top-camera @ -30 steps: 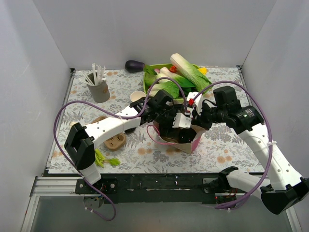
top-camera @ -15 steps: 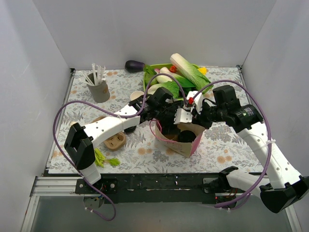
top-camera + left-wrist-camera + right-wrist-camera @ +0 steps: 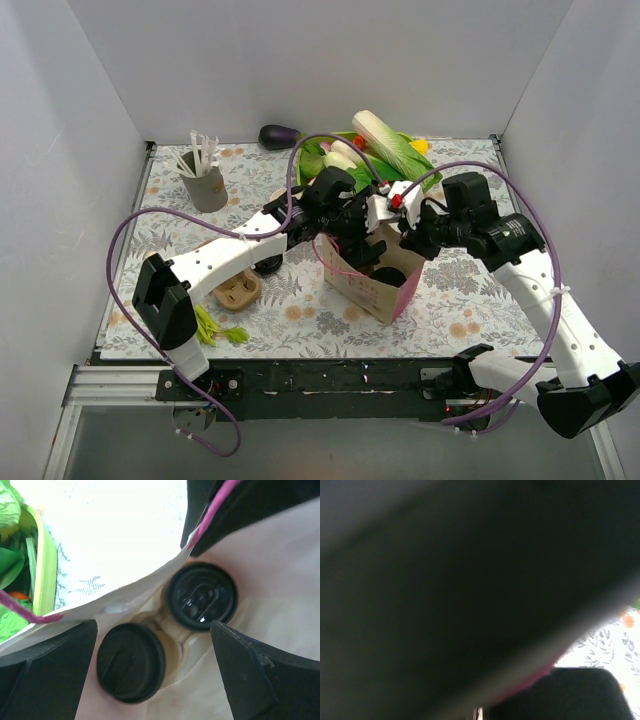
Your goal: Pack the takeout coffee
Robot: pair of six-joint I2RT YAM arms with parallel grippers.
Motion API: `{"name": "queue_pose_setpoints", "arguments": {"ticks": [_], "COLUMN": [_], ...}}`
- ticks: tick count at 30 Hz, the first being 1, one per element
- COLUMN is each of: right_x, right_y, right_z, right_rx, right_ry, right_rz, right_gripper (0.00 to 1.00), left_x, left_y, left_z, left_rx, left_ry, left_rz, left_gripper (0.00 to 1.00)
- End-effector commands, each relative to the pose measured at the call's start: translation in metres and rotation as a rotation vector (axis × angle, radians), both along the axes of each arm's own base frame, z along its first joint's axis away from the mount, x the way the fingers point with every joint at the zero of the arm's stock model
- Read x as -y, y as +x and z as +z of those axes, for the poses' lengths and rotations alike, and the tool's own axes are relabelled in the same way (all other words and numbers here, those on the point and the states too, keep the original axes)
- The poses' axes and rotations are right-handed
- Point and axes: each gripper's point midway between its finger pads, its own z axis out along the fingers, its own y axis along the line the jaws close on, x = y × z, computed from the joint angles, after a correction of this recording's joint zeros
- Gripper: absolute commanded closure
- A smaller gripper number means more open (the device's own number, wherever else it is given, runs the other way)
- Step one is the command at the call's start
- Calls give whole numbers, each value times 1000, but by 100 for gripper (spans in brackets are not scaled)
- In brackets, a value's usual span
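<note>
My left gripper (image 3: 352, 228) hangs spread wide over the paper bag (image 3: 375, 290). Two lidded coffee cups (image 3: 201, 596) sit side by side in the bottom of it. My right gripper (image 3: 405, 222) is closed, apparently pinching the bag's rim. I should lift the left one straight up, avoiding the pink handle (image 3: 216, 505).

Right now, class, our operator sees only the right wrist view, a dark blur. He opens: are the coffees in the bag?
Observer: Yes. A black-lidded cup and a second cup sit side by side inside the bag.
Operator: Is the left gripper holding either?
Observer: No. It hangs open above them.
Operator: What else is around?
Observer: A grey cup of sticks stands at the table's far left.
</note>
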Motion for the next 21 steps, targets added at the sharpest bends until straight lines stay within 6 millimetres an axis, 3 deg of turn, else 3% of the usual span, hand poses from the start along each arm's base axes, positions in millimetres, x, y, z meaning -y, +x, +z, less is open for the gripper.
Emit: {"name": "queue_pose_setpoints", "arguments": {"ticks": [1, 5, 7, 14, 17, 21], "right_x": [-4, -3, -4, -1, 2, 3], "right_y": [0, 2, 4, 11, 16, 19], "right_z": [2, 7, 10, 8, 26, 55], "right_rx": [1, -8, -7, -10, 21, 67], "right_ry": [-19, -29, -34, -57, -57, -42], "right_rz": [36, 26, 22, -5, -31, -39], "right_gripper": [82, 68, 56, 52, 47, 42], "left_x": [32, 37, 35, 26, 18, 8], "left_y": [1, 2, 4, 4, 7, 17], "left_z": [111, 140, 153, 165, 179, 224], "left_rx": [70, 15, -50, -118, -109, -53], "left_ry": [-311, -380, -419, -458, -483, -569], "left_rz": [0, 19, 37, 60, 74, 102], "left_gripper": [2, 2, 2, 2, 2, 2]}}
